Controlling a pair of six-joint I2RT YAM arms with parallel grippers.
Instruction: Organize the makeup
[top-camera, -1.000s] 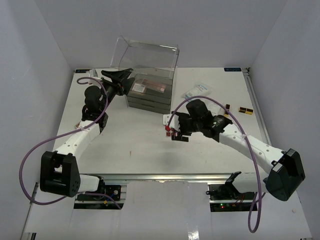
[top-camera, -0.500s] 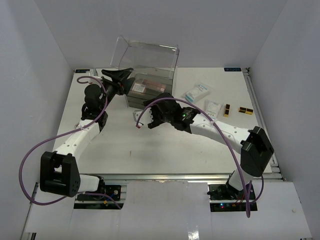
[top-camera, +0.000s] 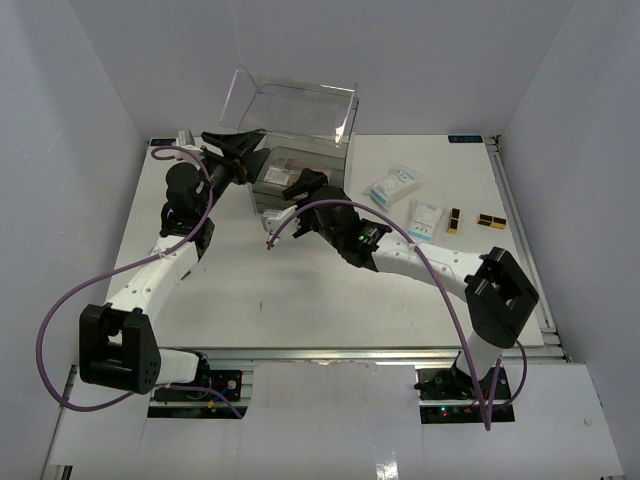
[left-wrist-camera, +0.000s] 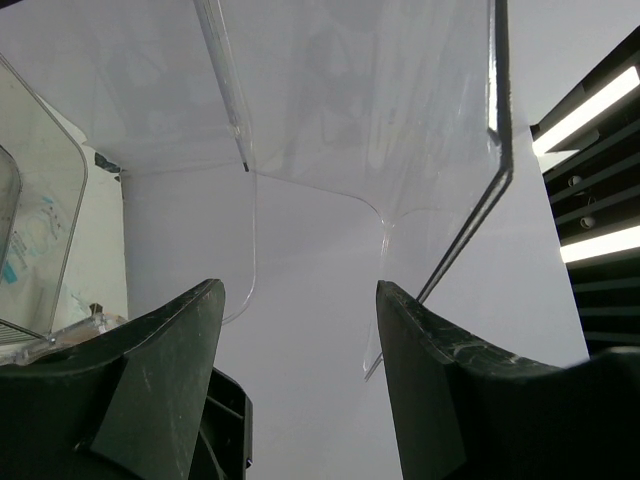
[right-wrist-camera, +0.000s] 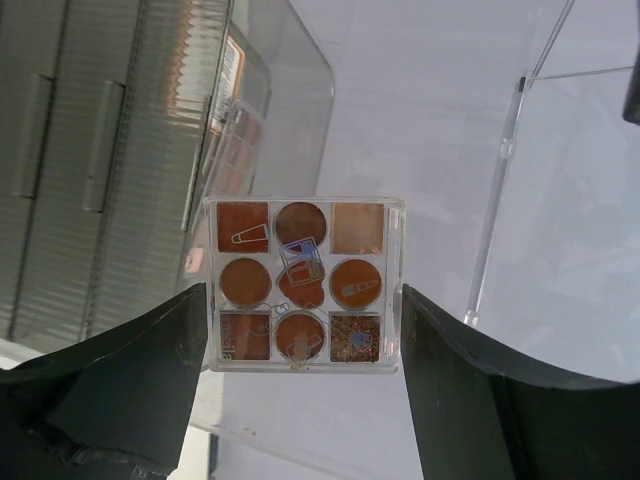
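My right gripper (right-wrist-camera: 303, 292) is shut on a square clear palette (right-wrist-camera: 303, 270) of brown and orange makeup pans, gripped by its two side edges. It hovers by the big clear box (top-camera: 268, 203), at the open top compartment, where a pink item (right-wrist-camera: 235, 110) lies. From above, the right gripper (top-camera: 303, 186) sits over the box's front right part. My left gripper (top-camera: 240, 148) is open at the raised clear lid (top-camera: 300, 110); nothing sits between its fingers (left-wrist-camera: 170, 350). Two white-and-blue packets (top-camera: 393, 184) (top-camera: 426, 219) and small brown-gold pieces (top-camera: 490, 221) lie on the table to the right.
The box has ribbed dark drawers (right-wrist-camera: 90, 150) under its top compartment. The lid (left-wrist-camera: 350, 100) stands tilted up just ahead of the left fingers. The right arm stretches across the table's middle. White walls close in the table on three sides.
The right arm has swung left from the table's middle to the box, carrying the palette. The left gripper and the lid have risen slightly.
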